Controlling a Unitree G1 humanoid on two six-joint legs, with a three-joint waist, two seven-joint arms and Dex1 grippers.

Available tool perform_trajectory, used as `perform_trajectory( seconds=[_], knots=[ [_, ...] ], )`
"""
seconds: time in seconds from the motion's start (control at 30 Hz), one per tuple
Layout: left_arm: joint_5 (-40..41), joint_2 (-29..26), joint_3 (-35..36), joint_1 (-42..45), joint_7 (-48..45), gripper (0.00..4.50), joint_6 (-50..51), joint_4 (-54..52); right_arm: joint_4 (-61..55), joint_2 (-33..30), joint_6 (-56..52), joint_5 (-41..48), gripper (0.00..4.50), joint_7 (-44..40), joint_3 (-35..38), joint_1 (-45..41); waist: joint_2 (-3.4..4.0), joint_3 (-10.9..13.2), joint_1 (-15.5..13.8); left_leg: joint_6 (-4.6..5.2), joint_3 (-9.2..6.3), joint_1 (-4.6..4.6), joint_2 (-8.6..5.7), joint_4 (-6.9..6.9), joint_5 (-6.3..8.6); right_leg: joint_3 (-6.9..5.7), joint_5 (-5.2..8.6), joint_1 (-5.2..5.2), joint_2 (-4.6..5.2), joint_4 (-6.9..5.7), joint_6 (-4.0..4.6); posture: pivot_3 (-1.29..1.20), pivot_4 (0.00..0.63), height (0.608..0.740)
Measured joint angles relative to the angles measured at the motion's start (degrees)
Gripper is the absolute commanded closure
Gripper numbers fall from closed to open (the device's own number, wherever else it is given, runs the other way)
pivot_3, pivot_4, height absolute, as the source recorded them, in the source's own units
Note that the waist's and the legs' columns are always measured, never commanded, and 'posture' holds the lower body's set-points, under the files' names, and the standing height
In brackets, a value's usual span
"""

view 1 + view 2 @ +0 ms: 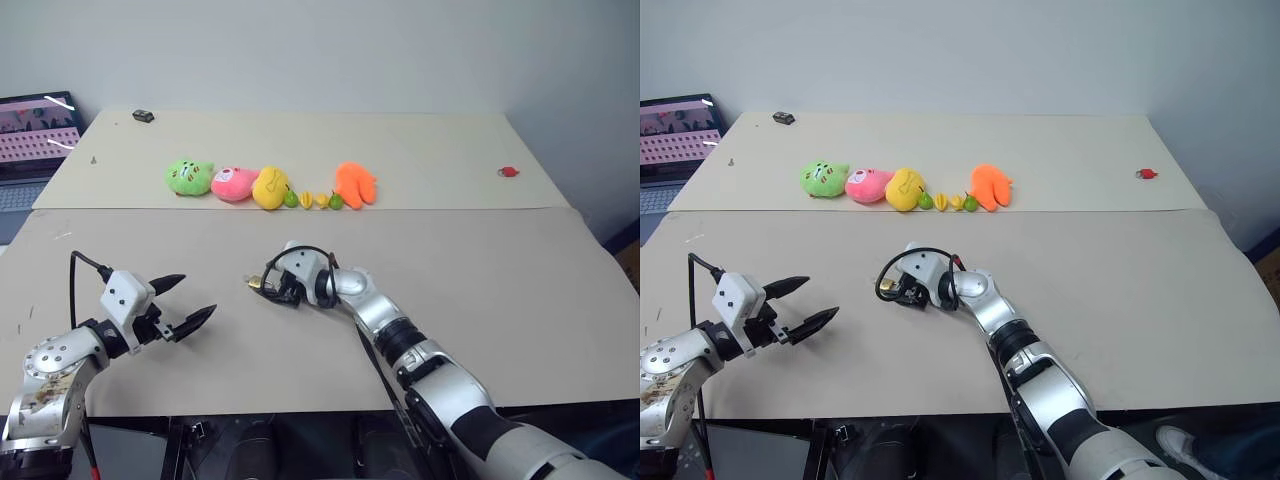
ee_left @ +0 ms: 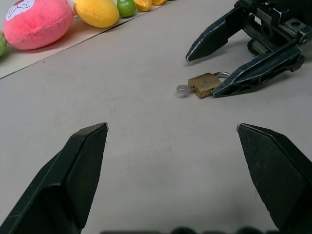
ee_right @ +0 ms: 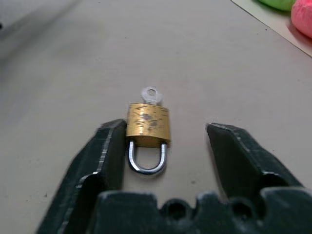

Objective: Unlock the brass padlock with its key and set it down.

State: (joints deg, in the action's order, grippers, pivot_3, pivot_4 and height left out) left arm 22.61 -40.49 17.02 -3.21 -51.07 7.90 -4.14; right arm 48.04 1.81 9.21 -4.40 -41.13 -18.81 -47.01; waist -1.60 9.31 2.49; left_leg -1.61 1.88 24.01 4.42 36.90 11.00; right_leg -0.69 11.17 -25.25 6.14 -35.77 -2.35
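The brass padlock (image 3: 148, 122) lies flat on the beige table (image 1: 480, 300), its silvery shackle (image 3: 145, 161) pointing toward my right wrist. A small silver key (image 3: 150, 95) sticks out of its far end. My right gripper (image 3: 165, 126) is low on the table with its jaws open around the padlock. One finger (image 3: 111, 146) is against the lock's side and the other finger (image 3: 234, 151) stands apart from it. My left gripper (image 1: 198, 294) hovers wide open to the left, empty and pointing toward the padlock (image 2: 204, 84).
A row of plush toys runs along the back table: green (image 1: 188, 177), pink (image 1: 234, 183), yellow (image 1: 269, 187) and orange (image 1: 355, 184), with small toy fruits (image 1: 313, 199) between. A small red object (image 1: 509, 172) lies far right, a dark one (image 1: 143, 116) back left, and a laptop (image 1: 35, 140) at the left edge.
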Motion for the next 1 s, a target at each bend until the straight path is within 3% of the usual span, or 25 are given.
perform_trajectory(
  seconds=[0.2, 0.7, 0.8, 1.0],
  knots=[
    [0.03, -0.01, 0.03, 0.64, 0.17, 0.00, 0.14, 0.00, -1.05, -0.23, 1.96, 0.17, 4.49, -0.35, 0.51, 0.16, 0.00, 0.00, 0.01, 0.00, 0.00, -0.07, 0.00, 0.00, 0.00, 0.00, 0.00, 0.04, 0.00, -0.02, 0.00, 0.00, 0.150, 0.722],
    [0.03, 0.70, -0.06, 1.88, 0.84, 0.00, 0.77, 0.16, 1.93, -4.54, 2.00, -0.96, 4.49, 1.70, 2.96, -0.53, -0.01, -0.01, -0.65, -0.01, 0.00, -0.18, -0.01, -0.04, 0.00, 0.01, 0.06, 0.18, 0.00, 0.04, -0.03, 0.00, 0.150, 0.722],
    [0.03, 0.70, -0.06, 2.19, 0.83, 0.00, 0.77, 0.36, 2.18, -5.04, 1.44, 0.04, 3.72, 2.00, 4.67, -0.53, -0.01, -0.01, -0.61, 0.00, 0.00, -0.17, -0.01, -0.05, 0.00, 0.01, 0.05, 0.16, 0.00, 0.03, -0.01, 0.00, 0.150, 0.722],
    [0.03, 0.67, -0.05, 2.35, 0.78, 0.00, 0.77, 0.64, 0.39, -5.45, -0.50, 1.29, 1.60, -0.18, 5.82, 0.49, -0.01, 0.00, -0.14, 0.00, 0.00, -0.17, -0.01, -0.06, 0.00, 0.01, 0.04, 0.13, 0.00, 0.01, 0.00, 0.00, 0.150, 0.722]
  ],
)
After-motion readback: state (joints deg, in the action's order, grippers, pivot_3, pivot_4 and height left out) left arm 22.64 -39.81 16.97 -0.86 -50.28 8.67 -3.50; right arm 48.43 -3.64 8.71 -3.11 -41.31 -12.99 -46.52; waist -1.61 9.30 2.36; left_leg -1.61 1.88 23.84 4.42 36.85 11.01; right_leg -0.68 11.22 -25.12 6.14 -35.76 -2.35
